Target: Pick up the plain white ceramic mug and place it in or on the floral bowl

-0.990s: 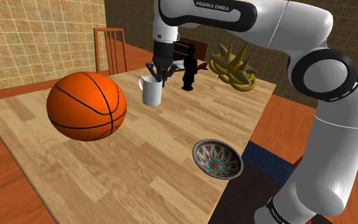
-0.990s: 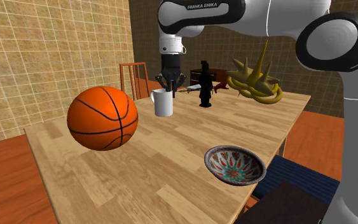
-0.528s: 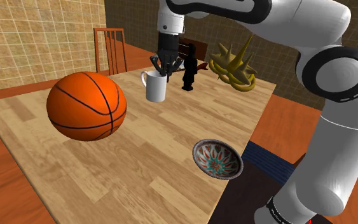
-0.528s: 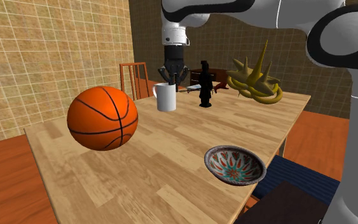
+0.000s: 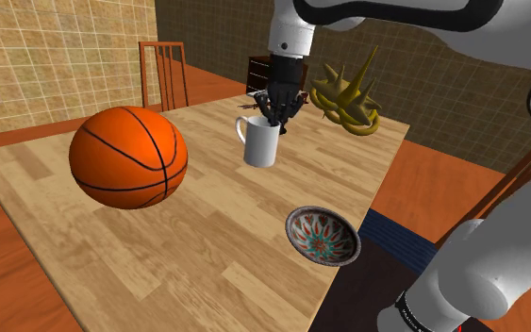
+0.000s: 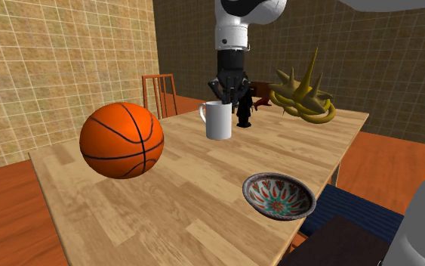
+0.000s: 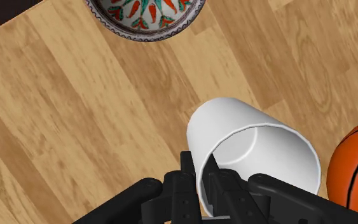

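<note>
A plain white mug point(image 5: 259, 143) point(image 6: 220, 121) hangs upright just above the wooden table point(image 5: 188, 255). My black gripper point(image 5: 274, 111) point(image 6: 229, 97) is shut on its rim from above. In the wrist view the fingers point(image 7: 187, 175) pinch the mug's wall point(image 7: 234, 137) at the rim, one inside and one outside. The floral bowl point(image 5: 323, 236) point(image 6: 278, 196) point(image 7: 147, 16), patterned in red and teal, sits near the table's front right edge in the shoulder view, well apart from the mug.
A large orange basketball point(image 5: 127, 157) point(image 6: 121, 140) point(image 7: 355, 165) rests at the shoulder view's left. A spiky yellow ornament point(image 5: 346, 94) point(image 6: 303, 97) and a black figurine point(image 6: 244, 113) stand at the far side. A wooden chair point(image 5: 164, 74) is behind the table.
The gripper has carried the mug up off the table and toward the shoulder view's right, nearer the figurine and the bowl's side. The grip stayed shut.
</note>
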Robot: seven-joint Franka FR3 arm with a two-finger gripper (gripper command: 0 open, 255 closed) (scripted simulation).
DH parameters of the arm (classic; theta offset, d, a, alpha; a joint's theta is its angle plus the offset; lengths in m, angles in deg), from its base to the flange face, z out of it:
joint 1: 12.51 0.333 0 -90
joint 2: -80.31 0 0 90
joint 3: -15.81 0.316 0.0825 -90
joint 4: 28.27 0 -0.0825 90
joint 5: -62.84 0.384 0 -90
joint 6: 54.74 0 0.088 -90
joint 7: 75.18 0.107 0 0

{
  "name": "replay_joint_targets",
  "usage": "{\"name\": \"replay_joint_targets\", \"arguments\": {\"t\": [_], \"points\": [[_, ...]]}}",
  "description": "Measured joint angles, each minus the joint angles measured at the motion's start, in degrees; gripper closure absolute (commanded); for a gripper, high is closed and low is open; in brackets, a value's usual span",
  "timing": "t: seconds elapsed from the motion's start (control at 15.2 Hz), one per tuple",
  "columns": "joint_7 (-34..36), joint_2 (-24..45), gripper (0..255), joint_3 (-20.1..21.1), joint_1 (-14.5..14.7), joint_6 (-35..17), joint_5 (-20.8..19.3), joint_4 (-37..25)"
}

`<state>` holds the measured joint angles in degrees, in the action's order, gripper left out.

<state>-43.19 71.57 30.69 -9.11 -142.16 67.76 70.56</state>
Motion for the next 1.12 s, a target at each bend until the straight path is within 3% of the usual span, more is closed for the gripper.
{"name": "replay_joint_targets", "arguments": {"t": [0.73,0.92,1.12], "points": [[-1.1,-24.5,255,-1.9,2.0,4.8,4.8,19.4],[-0.6,-30.7,255,-2.3,2.9,8.1,5.8,22.1],[-0.6,-32.8,255,-2.4,3.2,8.1,6.1,24.2]]}}
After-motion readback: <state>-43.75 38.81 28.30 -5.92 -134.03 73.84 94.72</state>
